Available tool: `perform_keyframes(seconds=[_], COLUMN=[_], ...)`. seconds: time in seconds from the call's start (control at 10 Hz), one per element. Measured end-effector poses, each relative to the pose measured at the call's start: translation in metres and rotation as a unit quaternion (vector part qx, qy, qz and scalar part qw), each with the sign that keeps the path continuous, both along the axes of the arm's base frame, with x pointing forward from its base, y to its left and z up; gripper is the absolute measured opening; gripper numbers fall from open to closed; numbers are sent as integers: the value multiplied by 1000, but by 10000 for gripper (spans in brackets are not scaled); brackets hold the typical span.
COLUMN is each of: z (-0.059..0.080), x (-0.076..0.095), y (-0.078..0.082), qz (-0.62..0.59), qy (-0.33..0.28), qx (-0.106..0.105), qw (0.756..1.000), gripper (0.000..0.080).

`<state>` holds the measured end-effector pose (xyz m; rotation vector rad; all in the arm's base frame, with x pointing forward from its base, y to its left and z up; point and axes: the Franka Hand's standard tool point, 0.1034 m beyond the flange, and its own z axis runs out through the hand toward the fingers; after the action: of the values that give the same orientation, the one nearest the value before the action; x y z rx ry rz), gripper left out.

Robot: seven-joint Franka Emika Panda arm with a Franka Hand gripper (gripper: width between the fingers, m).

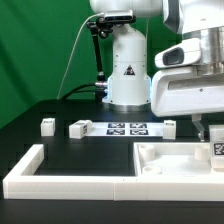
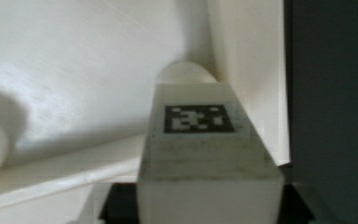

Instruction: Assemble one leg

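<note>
I am watching the gripper (image 2: 202,206) clamping the leg (image 2: 201,152) between its dark pads (image 2: 121,204). The tag is facing the wrist camera and the leg's narrow end is pointing away toward the white surface beyond. In the exterior view the gripper (image 1: 212,136) is holding that leg (image 1: 216,149) upright at the right edge of the picture. It is over the square tray-like part (image 1: 165,168), near that part's corner on the exterior view's right. I am judging that the seating step is in hand, with the leg standing in its mounting spot in the part (how deep the tip sits in it I cannot tell, since the wrist view is blurred there). The next move is calling for turning the leg in its seat, then letting go to regrip. After that it probably needs more turning under light pressure, without letting the part slide on the black table (image 1: 60,145). Further out, spare legs (image 1: 46,125) are lying near the ends of the marker board (image 1: 125,127), and the L-shaped border wall (image 1: 40,172) is sitting at the front.
</note>
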<state>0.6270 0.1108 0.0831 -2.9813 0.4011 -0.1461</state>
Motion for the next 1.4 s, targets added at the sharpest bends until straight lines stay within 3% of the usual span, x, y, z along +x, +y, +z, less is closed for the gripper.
perform_keyframes(seconds=[0.3, 0.8, 0.9, 1.1, 1.3, 1.4], z=[-2, -3, -3, -4, -3, -1], x=[-3, -7, -7, -8, -10, -9], y=[-4, -5, -5, -4, 1, 3], qz=[-212, -469, -487, -478, -436, -429], qy=[-1, 43, 49, 48, 68, 69], qx=[32, 75, 81, 80, 70, 69], qw=[977, 879, 869, 873, 894, 898], gripper=[290, 293, 293, 295, 606, 636])
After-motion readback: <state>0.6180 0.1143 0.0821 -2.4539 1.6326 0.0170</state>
